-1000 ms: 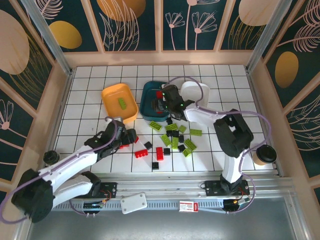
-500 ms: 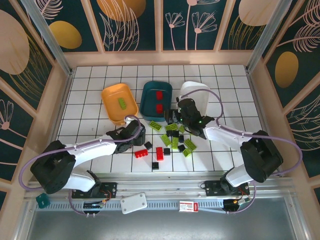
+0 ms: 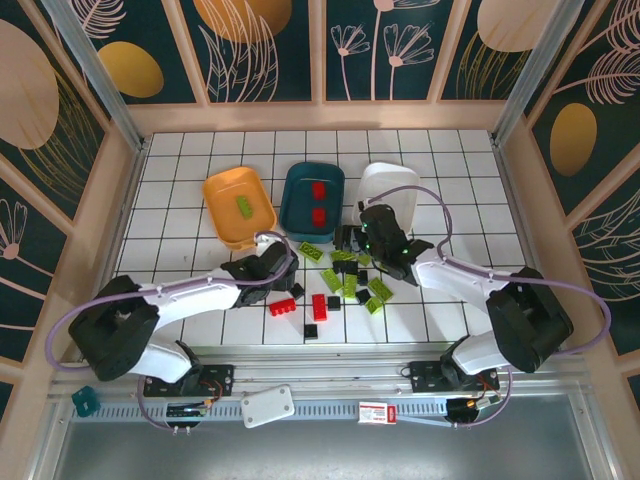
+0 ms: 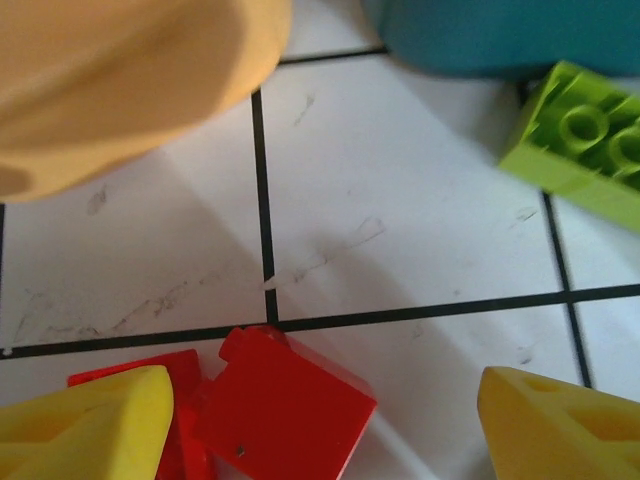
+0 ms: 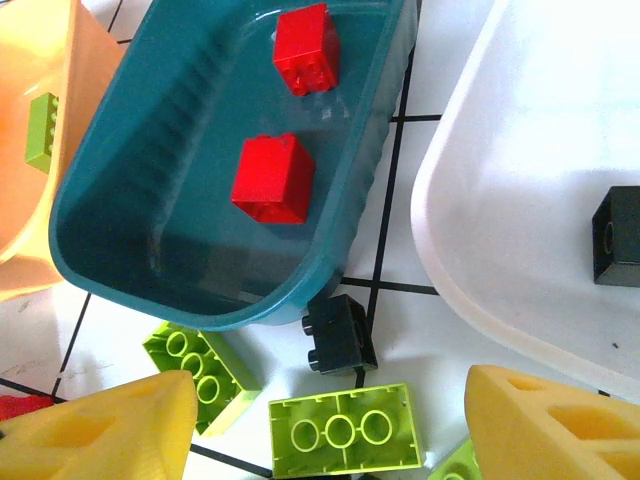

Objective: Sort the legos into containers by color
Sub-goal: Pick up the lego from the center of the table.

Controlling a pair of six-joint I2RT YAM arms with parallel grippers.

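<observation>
The orange-yellow tray [image 3: 226,190] holds one lime green brick [image 3: 244,206]. Two red bricks [image 3: 318,188] lie in the dark teal tray [image 3: 296,205]. One black brick [image 5: 615,235] sits in the white tray [image 3: 398,190]. Loose lime green, black and red bricks [image 3: 345,280] are scattered in front of the trays. My left gripper [image 3: 275,272] is open and low over the tiles, with a red brick [image 4: 285,405] between its fingertips [image 4: 85,420]. My right gripper [image 3: 357,240] is open above an upturned green brick [image 5: 345,430], and a black brick [image 5: 340,333] lies just beyond it.
Two more red bricks [image 3: 282,307] and small black bricks [image 3: 312,331] lie near the front, between the arms. A green brick [image 4: 580,140] rests by the teal tray's near corner [image 4: 480,35]. Wooden walls [image 3: 120,200] fence the tiled table on three sides.
My right gripper has left the teal tray, where two red bricks now show, and moved across over the pile. My left gripper has swung right toward the red bricks.
</observation>
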